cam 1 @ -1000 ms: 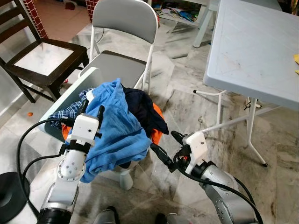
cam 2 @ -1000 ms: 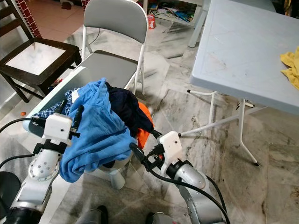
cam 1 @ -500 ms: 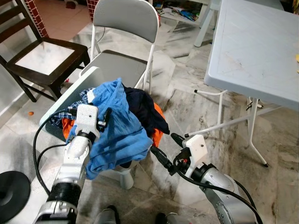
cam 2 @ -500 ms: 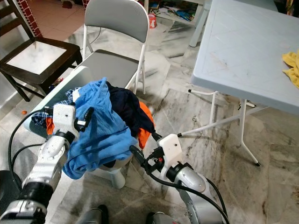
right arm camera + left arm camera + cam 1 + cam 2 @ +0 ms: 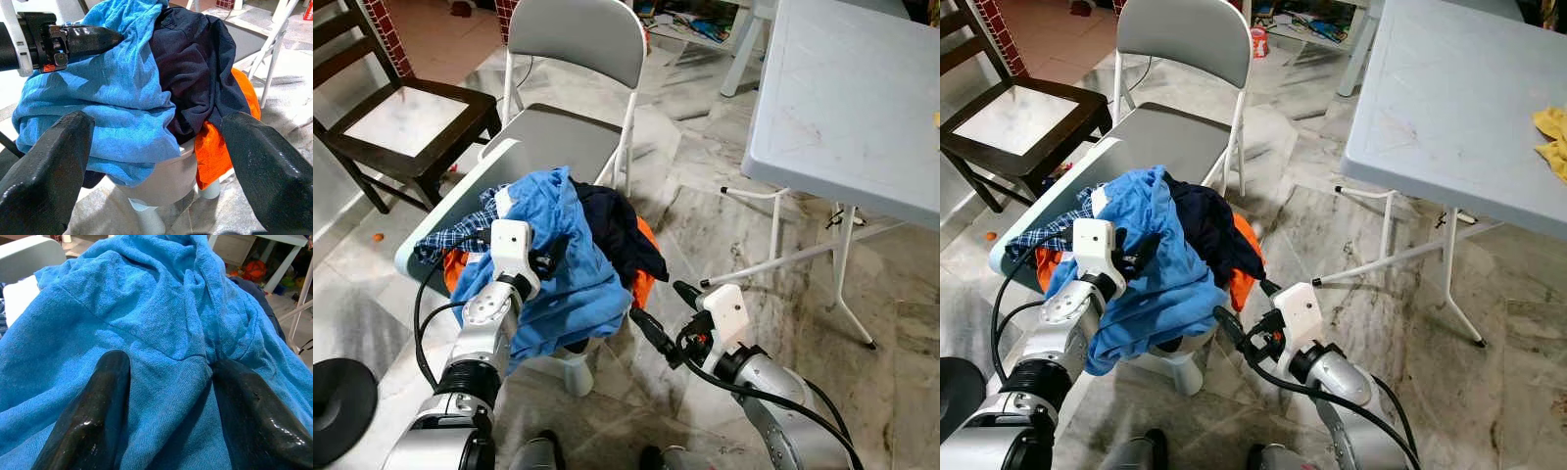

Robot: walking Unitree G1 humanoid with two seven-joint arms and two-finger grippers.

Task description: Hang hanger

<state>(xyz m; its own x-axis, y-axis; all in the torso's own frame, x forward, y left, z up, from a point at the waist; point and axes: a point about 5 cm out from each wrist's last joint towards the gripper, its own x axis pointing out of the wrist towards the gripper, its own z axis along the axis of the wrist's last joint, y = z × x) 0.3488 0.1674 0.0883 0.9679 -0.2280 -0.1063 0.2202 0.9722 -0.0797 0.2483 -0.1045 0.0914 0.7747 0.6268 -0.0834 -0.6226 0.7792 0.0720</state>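
A white laundry basket (image 5: pixel 462 194) holds a heap of clothes: a blue garment (image 5: pixel 573 269) on top, a dark navy one (image 5: pixel 625 227), an orange one (image 5: pixel 643 282) and a plaid cloth (image 5: pixel 458 235). My left gripper (image 5: pixel 548 258) lies on the blue garment (image 5: pixel 146 318), open, with both black fingers (image 5: pixel 93 421) pressed onto the cloth. My right gripper (image 5: pixel 666 311) hangs low beside the basket's right side, open wide, pointing at the heap (image 5: pixel 195 73). Its fingers touch nothing.
A grey folding chair (image 5: pixel 573 39) stands right behind the basket, and a dark wooden chair (image 5: pixel 406 122) stands at the left. A white plastic table (image 5: pixel 852 88) with a yellow cloth (image 5: pixel 1552 132) is at the right. A black round base (image 5: pixel 337 406) sits on the marble floor at lower left.
My left gripper has turned and come down onto the blue garment. The right arm has hardly moved.
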